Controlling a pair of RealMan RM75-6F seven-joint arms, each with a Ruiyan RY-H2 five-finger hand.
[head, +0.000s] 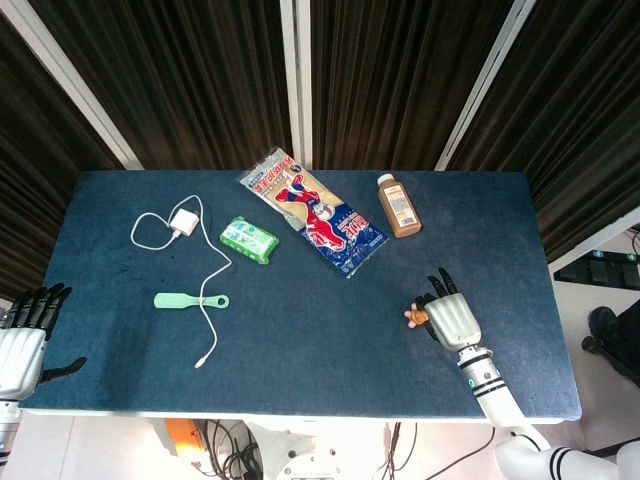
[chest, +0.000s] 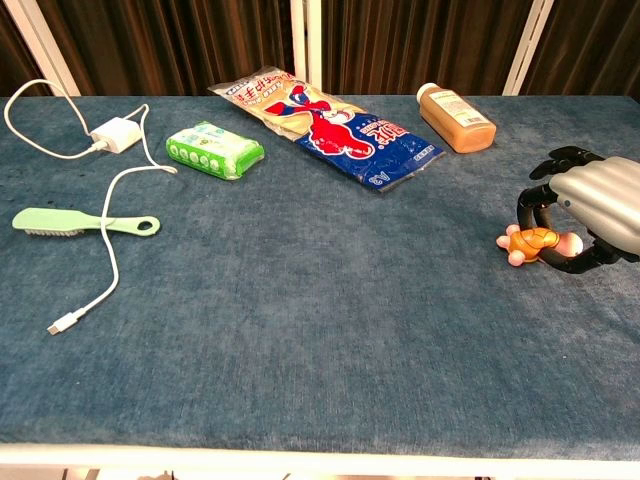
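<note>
A small orange toy turtle (head: 417, 316) (chest: 533, 243) lies near the table's right side. My right hand (head: 453, 319) (chest: 592, 203) arches over it. Its fingers (chest: 527, 204) curl down on the turtle's far side, and the thumb presses in from the near side, so the hand grips the toy on the blue cloth. My left hand (head: 22, 335) hangs off the table's front left corner with its fingers spread and nothing in it. The chest view does not show it.
On the blue table (head: 300, 360) lie a brown bottle (head: 399, 206) (chest: 457, 119), a long snack bag (head: 315, 218) (chest: 330, 125), a green wipes pack (head: 249, 240) (chest: 213, 149), a white charger with cable (head: 183, 222) (chest: 117, 131) and a green brush (head: 190, 300) (chest: 80, 223).
</note>
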